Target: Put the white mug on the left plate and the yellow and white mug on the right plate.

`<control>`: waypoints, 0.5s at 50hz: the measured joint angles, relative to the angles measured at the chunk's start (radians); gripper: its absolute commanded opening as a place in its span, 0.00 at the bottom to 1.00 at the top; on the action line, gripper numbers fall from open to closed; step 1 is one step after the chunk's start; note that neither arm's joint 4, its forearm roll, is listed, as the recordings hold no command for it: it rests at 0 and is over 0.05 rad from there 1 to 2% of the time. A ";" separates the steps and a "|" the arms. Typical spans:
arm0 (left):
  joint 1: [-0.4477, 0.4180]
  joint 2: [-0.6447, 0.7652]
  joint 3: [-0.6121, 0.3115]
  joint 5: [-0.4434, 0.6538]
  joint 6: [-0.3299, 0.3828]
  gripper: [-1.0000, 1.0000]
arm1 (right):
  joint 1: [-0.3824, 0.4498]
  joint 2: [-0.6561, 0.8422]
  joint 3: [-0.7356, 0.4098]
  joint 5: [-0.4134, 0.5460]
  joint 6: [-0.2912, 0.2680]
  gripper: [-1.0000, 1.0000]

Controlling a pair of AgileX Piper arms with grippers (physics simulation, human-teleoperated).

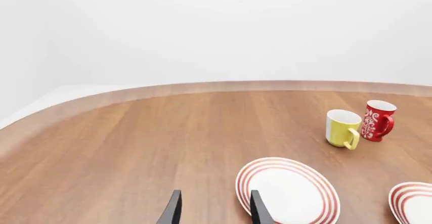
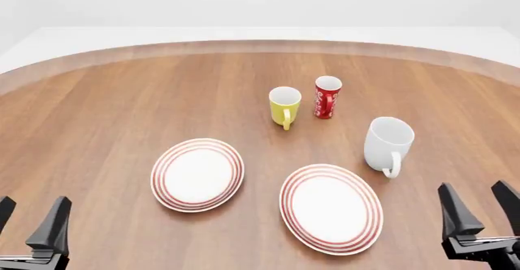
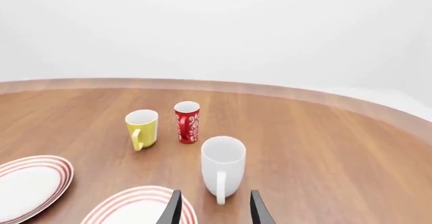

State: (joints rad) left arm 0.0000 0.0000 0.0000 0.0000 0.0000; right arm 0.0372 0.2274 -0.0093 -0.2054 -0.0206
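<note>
Both arms sit at the near edge of the table (image 2: 114,93). My left claw (image 2: 31,224) is spread wide with nothing between its fingers, and my right claw (image 2: 481,210) is spread just as wide and holds nothing either.

Ahead of the right claw and a little to its left stands the white mug (image 2: 388,143), upright on the bare wood, its handle turned back toward me. In the right wrist view the same mug (image 3: 223,166) rises just beyond the gap between the fingertips, handle facing the camera. It touches neither plate.

The right plate (image 2: 330,207) lies flat to the left of the right claw, near the white mug but apart from it. The left plate (image 2: 197,174) lies ahead of the left claw and to its right, with a strip of wood between the two plates. Neither plate carries anything.

Farther out, well ahead of both claws, the yellow and white mug (image 2: 284,105) stands upright with its handle toward me. Just beside it on its right, apart by a narrow gap, is a slim red mug (image 2: 327,97) with white markings. From the left wrist view I see the left plate (image 1: 287,189) just beyond the fingertips.
</note>
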 measured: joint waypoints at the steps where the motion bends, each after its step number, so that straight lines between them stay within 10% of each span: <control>1: 0.000 0.000 0.000 0.000 0.000 1.00 | 0.000 0.016 0.000 -0.015 0.000 1.00; 25: 0.000 0.000 0.000 0.000 0.000 1.00 | -0.002 0.419 0.002 -0.389 -0.002 1.00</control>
State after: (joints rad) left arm 0.0000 0.0000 0.0000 0.0000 0.0000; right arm 0.0352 0.6464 -0.0070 -0.5949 -0.0227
